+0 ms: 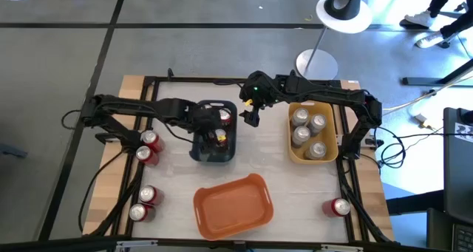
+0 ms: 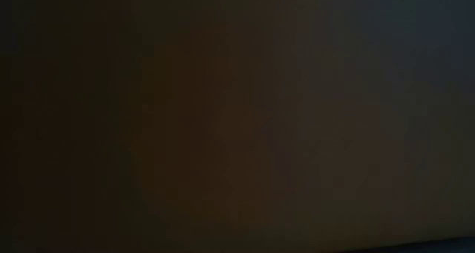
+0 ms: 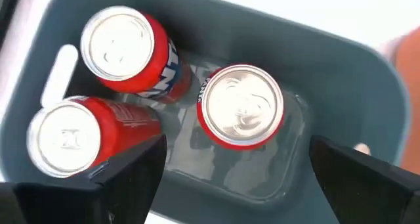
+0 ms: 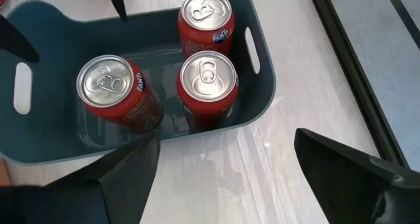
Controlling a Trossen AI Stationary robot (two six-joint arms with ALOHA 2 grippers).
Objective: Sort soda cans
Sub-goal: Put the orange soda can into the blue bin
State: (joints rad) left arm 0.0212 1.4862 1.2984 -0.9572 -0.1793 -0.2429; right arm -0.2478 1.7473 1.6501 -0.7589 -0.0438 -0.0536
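Three red soda cans (image 3: 239, 106) (image 4: 207, 76) stand upright on their bases in a blue-grey bin (image 1: 214, 154) at the table's middle. My left gripper (image 3: 239, 178) (image 1: 213, 130) hovers open above this bin, one finger on either side of a can and above it. My right gripper (image 4: 226, 178) (image 1: 250, 116) is open over the bare table just beyond the bin's right far corner. Several silver cans (image 1: 307, 134) stand in a yellow bin (image 1: 330, 154). Red cans (image 1: 148, 147) (image 1: 143, 203) sit on the table's left and one (image 1: 338, 206) at the right near corner.
An orange bin (image 1: 233, 204) lies near the table's front, holding nothing. The black frame rails (image 1: 185, 80) run around the table. Bare tabletop lies between the blue-grey and yellow bins. The low view is wholly dark and shows nothing.
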